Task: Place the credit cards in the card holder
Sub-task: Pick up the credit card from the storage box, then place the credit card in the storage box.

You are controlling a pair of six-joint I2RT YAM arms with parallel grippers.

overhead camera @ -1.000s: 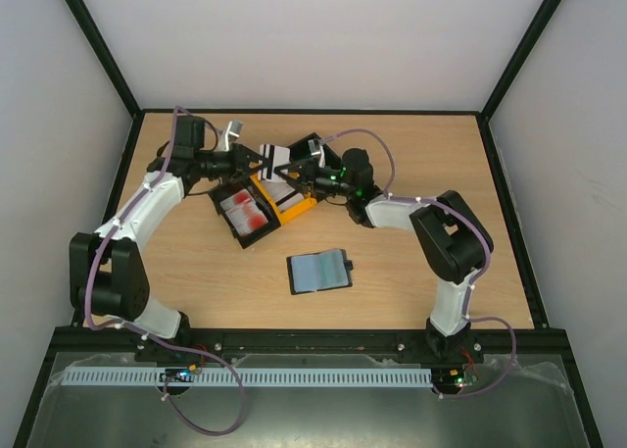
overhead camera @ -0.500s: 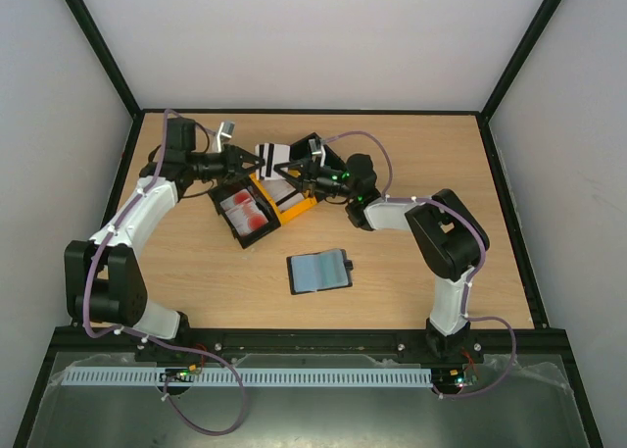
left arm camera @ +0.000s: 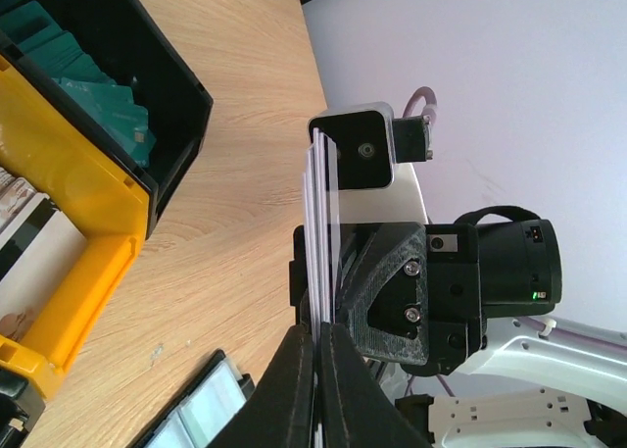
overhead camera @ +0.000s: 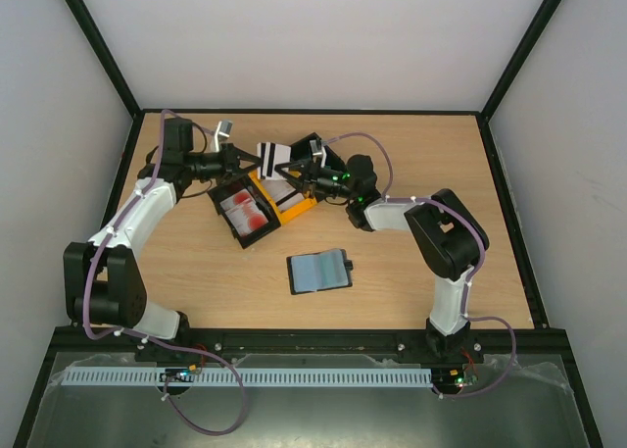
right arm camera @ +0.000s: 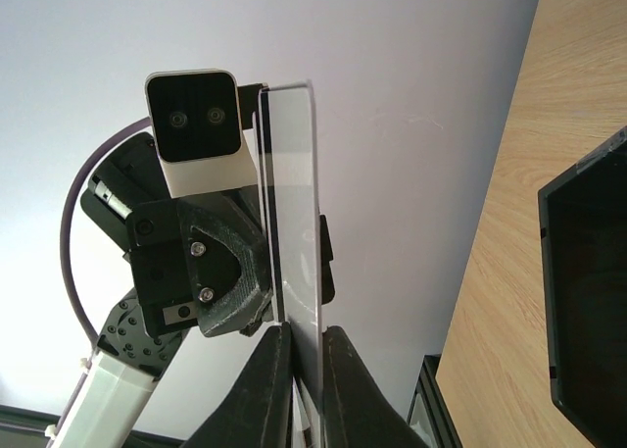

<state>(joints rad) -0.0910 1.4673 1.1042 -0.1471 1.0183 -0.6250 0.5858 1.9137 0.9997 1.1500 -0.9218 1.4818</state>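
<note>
From above, the 2 arms meet over the bins at the far middle of the table [overhead camera: 421,144]. The left gripper [overhead camera: 257,159] and the right gripper [overhead camera: 290,166] face each other with a few white cards [overhead camera: 273,156], marked by dark stripes, upright between them and clear of the bins. Just below them sit a yellow bin [overhead camera: 299,209] and, touching its left side, a black bin [overhead camera: 217,208] holding red-and-white cards [overhead camera: 245,211]. The right arm covers what lies behind the yellow bin. The card holder [overhead camera: 318,272] lies open and flat nearer the bases, well apart from both grippers. In the left wrist view, the left gripper's 2 fingers are pressed together on the lower edge of the white cards, seen almost edge-on. The right gripper's black body and the right wrist camera [left arm camera: 358,149] stand directly behind them, hiding how the opposite fingers sit. To the left are the yellow bin and a second black bin [left arm camera: 176,71] with teal cards [left arm camera: 98,95] inside, and a corner of the card holder shows at the bottom edge. In the right wrist view, the right gripper's fingers are closed narrowly on the same cards' lower edge. The left wrist camera [right arm camera: 191,115] and its black mount sit against the cards' far side. A black bin's corner shows at the right, though which bin cannot be told.
</note>
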